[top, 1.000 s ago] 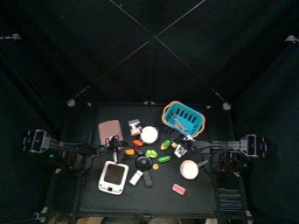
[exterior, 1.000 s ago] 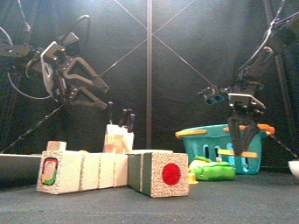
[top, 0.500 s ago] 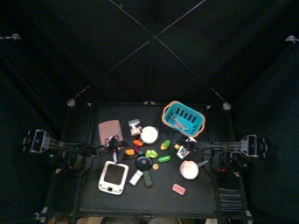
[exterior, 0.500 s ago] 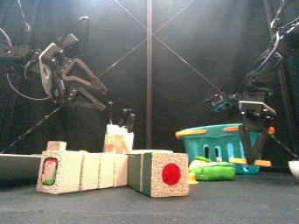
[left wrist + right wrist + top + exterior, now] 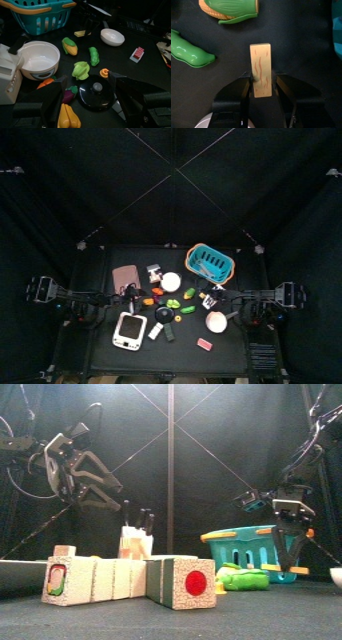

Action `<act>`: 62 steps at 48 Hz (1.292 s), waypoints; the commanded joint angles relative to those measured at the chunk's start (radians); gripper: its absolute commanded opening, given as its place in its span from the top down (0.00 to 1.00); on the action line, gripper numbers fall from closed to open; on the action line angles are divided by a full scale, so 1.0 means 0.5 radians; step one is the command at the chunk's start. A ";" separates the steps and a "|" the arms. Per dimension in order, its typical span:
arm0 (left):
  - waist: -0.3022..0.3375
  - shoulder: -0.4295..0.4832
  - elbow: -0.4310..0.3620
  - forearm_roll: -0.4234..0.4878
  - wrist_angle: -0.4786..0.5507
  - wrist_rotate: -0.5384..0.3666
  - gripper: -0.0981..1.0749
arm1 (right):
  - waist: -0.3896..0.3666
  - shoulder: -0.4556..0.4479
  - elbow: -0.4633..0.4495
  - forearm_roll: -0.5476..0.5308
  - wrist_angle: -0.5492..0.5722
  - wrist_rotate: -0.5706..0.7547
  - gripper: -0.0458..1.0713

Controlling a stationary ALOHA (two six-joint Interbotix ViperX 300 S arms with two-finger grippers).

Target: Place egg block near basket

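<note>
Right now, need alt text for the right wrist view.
The right end effector looks straight down on a narrow tan wooden block held just above the black table, its jaws gripping the block's near end. A green pea pod lies beside it.

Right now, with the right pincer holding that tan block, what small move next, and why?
Probably lower the right pincer gently. Its jaws grip either side of the flat tan rectangular block with reddish streaks, which is held just above the black table roughly centred between them, so lowering should set it down.
</note>
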 commanded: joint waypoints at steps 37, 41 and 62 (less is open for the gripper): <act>0.006 0.000 -0.018 0.000 -0.018 0.003 0.09 | -0.012 -0.025 -0.018 0.006 -0.012 0.003 0.21; 0.006 0.000 -0.018 0.000 -0.018 0.003 0.09 | -0.012 -0.025 -0.012 0.006 -0.012 0.003 0.21; 0.003 0.000 -0.018 0.000 -0.015 0.003 0.09 | -0.006 -0.015 -0.012 0.006 -0.012 0.003 0.21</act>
